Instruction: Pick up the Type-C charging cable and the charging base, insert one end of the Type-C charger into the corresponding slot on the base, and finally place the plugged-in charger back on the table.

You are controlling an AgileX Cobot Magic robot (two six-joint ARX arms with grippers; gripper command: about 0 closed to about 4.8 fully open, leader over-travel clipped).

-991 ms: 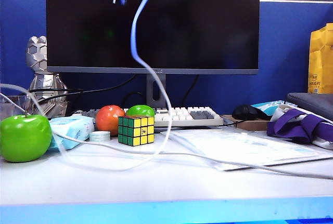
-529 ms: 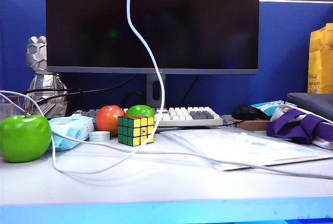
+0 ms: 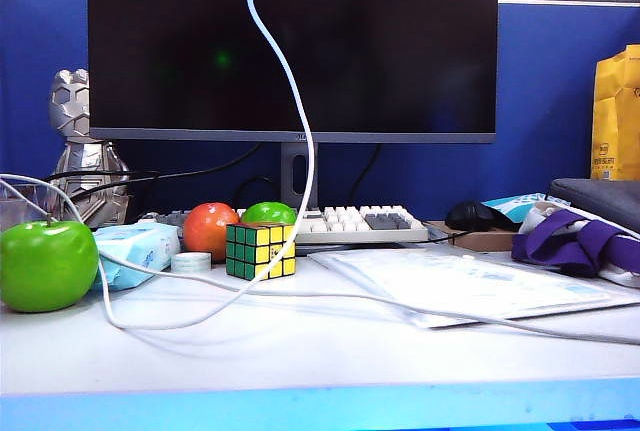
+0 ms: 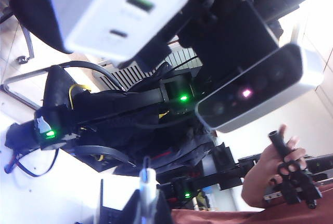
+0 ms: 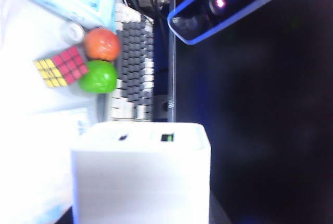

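White charging base (image 5: 140,174) fills right gripper (image 5: 140,219); left gripper (image 4: 148,208) pinches cable (image 3: 300,131).

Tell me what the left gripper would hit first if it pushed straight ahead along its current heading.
Probably the charging base: the left gripper, shut on the Type-C charging cable, points its plug toward the base's port face. Depth is unclear.

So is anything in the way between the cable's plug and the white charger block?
Nothing visible. The left gripper, raised above the table, pinches the thin white Type-C cable's plug; the right gripper holds the white plastic charging base opposite, slots facing it, open air between.
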